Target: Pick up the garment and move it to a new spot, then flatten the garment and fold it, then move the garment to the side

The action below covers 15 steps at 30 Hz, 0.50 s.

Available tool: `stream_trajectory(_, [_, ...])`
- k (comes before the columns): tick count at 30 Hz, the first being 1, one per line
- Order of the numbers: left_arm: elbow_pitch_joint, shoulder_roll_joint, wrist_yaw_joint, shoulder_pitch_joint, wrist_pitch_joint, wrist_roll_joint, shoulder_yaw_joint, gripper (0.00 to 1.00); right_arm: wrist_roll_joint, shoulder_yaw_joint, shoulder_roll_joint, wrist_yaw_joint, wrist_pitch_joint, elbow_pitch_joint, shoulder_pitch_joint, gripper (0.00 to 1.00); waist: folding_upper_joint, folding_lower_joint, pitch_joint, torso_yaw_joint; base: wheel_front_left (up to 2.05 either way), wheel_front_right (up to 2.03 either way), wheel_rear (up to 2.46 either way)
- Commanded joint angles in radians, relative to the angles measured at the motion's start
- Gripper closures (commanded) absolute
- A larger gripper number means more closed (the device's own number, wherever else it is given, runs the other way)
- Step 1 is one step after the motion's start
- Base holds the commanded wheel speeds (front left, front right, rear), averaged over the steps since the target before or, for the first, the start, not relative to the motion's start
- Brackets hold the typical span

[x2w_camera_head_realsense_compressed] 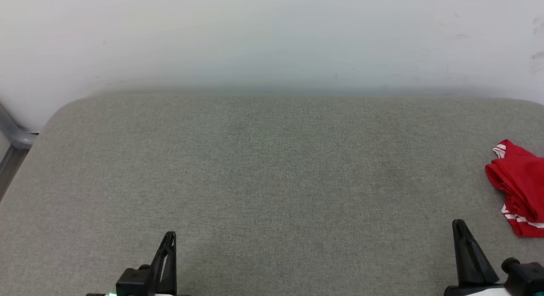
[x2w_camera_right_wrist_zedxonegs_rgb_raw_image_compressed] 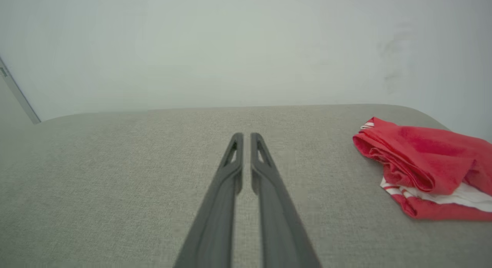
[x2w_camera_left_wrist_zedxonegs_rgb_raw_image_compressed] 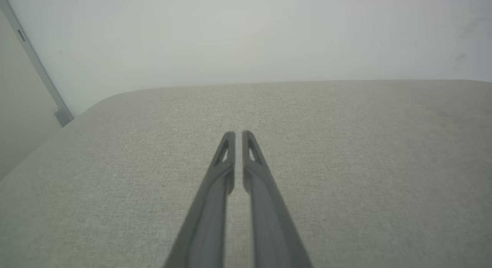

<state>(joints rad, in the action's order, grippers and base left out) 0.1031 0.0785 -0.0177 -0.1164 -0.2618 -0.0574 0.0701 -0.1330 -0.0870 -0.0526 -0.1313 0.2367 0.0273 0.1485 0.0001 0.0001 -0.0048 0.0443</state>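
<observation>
The garment (x2w_camera_head_realsense_compressed: 519, 183) is a red heap with white striped trim, bunched at the far right of the grey fabric surface (x2w_camera_head_realsense_compressed: 272, 168) and partly cut off by the frame edge. In the right wrist view the garment (x2w_camera_right_wrist_zedxonegs_rgb_raw_image_compressed: 426, 164) lies to the right of my right gripper (x2w_camera_right_wrist_zedxonegs_rgb_raw_image_compressed: 246, 135), well apart from it. My right gripper (x2w_camera_head_realsense_compressed: 458, 224) sits at the lower right, in front of and left of the heap, fingers drawn together on nothing. Low at the left, my left gripper (x2w_camera_head_realsense_compressed: 170, 236) is likewise shut and empty. In its own view the left gripper (x2w_camera_left_wrist_zedxonegs_rgb_raw_image_compressed: 238, 133) shows just a thin slit between the fingers.
A pale wall (x2w_camera_head_realsense_compressed: 272, 37) runs right behind the surface's rounded far edge. A grey metal bar (x2w_camera_head_realsense_compressed: 15, 139) stands off the left corner, also the bar (x2w_camera_left_wrist_zedxonegs_rgb_raw_image_compressed: 38, 68) in the left wrist view. Bare fabric stretches between the two grippers.
</observation>
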Motion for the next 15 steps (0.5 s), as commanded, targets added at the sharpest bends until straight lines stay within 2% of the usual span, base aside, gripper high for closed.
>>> stream_trajectory(1, [0.000, 0.000, 0.002, 0.004, 0.004, -0.021, -0.003, 1.00, -0.020, 0.002, 0.000, 0.000, -0.003, -0.002, -0.002, 1.00, -0.0001, 0.0000, 0.000, 0.000, 0.00, 0.00, 0.00])
stream_trajectory(15, [0.027, -0.005, 0.030, 0.048, 0.073, -0.310, -0.036, 1.00, -0.306, 0.009, -0.010, 0.000, -0.058, 0.038, -0.052, 1.00, -0.0001, 0.0000, 0.001, -0.005, 0.00, 0.00, 0.00])
